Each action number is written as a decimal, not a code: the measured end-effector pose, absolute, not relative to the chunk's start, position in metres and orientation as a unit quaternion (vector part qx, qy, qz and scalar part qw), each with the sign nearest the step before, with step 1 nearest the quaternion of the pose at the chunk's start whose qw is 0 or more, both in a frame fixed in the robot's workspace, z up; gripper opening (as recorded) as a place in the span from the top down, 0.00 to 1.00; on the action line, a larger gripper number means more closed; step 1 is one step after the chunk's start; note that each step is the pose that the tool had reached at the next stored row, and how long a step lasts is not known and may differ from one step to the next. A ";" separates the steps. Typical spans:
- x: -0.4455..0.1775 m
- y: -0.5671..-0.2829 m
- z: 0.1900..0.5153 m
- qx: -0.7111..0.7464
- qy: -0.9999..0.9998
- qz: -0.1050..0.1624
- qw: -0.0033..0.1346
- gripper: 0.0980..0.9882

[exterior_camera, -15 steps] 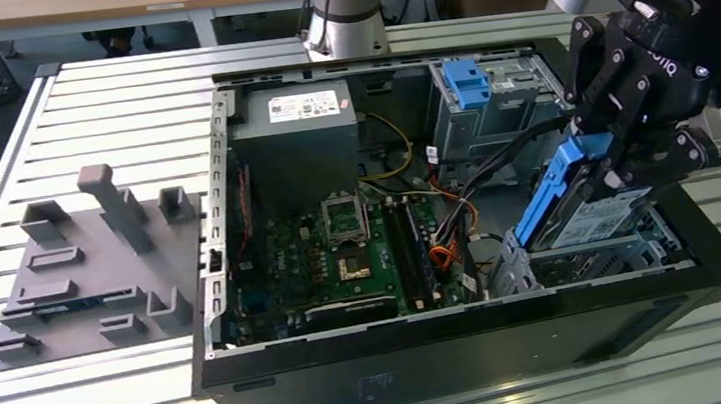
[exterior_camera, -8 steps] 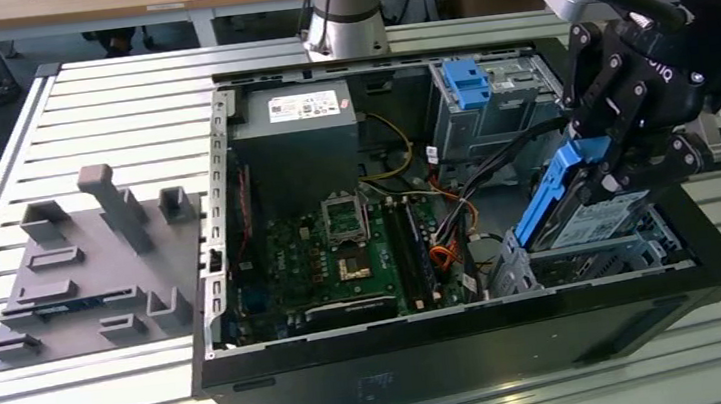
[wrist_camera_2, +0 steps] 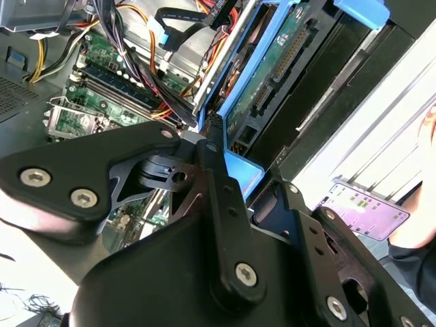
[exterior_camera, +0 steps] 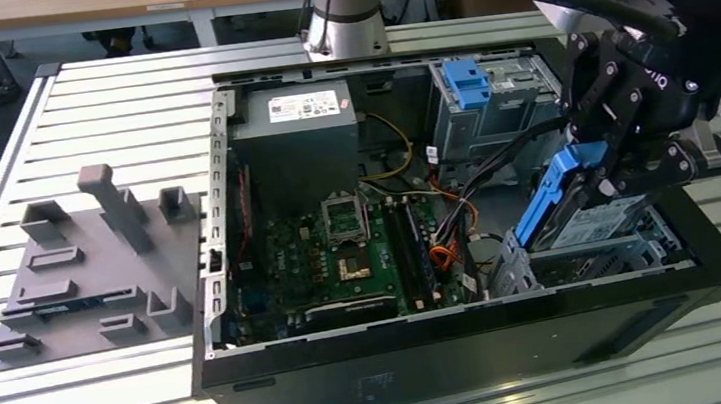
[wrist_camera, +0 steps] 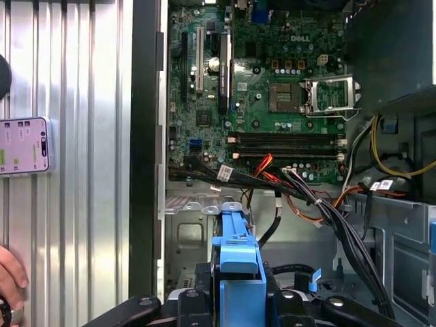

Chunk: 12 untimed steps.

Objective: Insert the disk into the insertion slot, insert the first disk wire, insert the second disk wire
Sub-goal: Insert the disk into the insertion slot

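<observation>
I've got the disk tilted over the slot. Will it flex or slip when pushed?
Probably rigid: the disk is a metal slab, likely heavy for its size. Its smooth blue carrier may flex or slip in the gripper. The exposed circuit board looks fragile against the metal edges of the slot.

Grey fixture tray (exterior_camera: 71,318) lies beside the open computer case (exterior_camera: 457,353).

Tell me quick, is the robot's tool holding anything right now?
Tool: part open, holding the disk by its blue carrier, tilted.
</observation>
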<state>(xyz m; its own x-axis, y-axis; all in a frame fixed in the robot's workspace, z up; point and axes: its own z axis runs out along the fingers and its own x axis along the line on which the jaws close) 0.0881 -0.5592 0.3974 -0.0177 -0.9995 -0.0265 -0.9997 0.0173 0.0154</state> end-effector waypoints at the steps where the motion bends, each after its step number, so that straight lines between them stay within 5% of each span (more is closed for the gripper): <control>1: 0.088 -0.559 0.397 -0.701 0.713 0.015 0.004 0.70; 12: 0.088 -0.559 0.389 -0.701 0.713 0.015 0.004 0.70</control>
<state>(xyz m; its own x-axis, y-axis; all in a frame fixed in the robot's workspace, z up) 0.0881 -0.5592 0.3893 -0.0178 -0.9995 -0.0266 -0.9997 0.0173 0.0154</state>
